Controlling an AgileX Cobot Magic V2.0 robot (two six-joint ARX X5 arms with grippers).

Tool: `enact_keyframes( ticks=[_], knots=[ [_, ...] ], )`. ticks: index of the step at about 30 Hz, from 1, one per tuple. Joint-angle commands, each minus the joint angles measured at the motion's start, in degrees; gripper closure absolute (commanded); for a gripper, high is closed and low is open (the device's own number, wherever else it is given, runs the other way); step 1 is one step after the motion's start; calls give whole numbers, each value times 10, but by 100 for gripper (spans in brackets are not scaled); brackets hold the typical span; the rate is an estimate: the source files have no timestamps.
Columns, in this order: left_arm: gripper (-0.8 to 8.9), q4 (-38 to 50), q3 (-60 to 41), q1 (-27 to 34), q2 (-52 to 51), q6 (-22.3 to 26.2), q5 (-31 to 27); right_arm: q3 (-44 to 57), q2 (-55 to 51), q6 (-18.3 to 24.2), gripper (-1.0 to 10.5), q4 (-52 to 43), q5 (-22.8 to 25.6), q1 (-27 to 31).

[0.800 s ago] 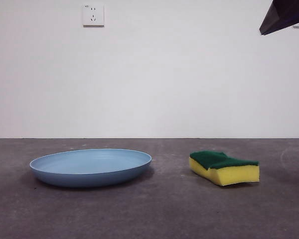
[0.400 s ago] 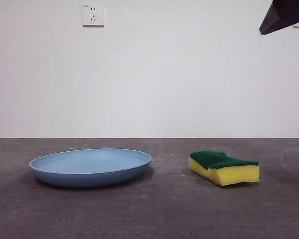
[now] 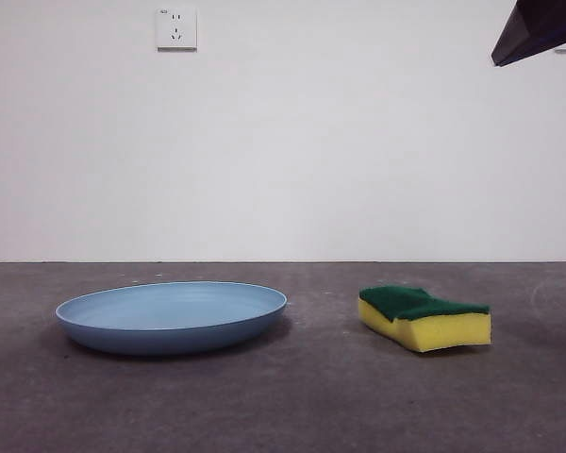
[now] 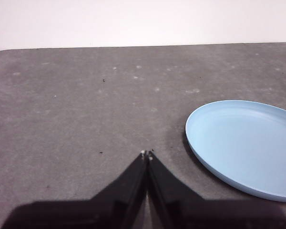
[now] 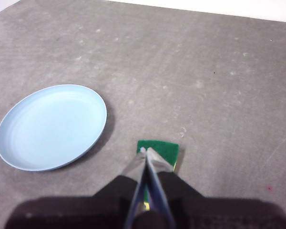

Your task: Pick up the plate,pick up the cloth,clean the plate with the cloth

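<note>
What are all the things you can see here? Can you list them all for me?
Wide round light blue plastic plate: one, light blue, lying flat on the table, apart from the sponge.
Small yellow sponge block with a dark green scouring top: one, yellow and green, on the table beside the plate, green side up.
Dark grey table: one, grey and speckled, under both things.
White wall sockets: two, white, high on the white wall behind the table.
Left gripper: one, black, jaws shut, above bare table next to the plate, holding nothing.
Right gripper: one, black, jaws shut, high over the sponge, holding nothing.
</note>
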State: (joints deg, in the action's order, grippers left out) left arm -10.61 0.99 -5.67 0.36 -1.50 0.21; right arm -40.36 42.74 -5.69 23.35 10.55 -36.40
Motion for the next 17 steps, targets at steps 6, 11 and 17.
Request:
enact_keyframes(
  ticks=[6, 11, 17],
  knots=[
    [817, 2, -8, 2, -2, -2, 0, 9, -82, 87, 945, 11, 14, 58],
    [817, 2, -8, 2, -2, -2, 0, 64, -153, 65, 945, -13, 14, 161],
    [817, 2, -8, 2, -2, -2, -1, 186, -234, 26, 945, -127, -7, 254]
  ],
)
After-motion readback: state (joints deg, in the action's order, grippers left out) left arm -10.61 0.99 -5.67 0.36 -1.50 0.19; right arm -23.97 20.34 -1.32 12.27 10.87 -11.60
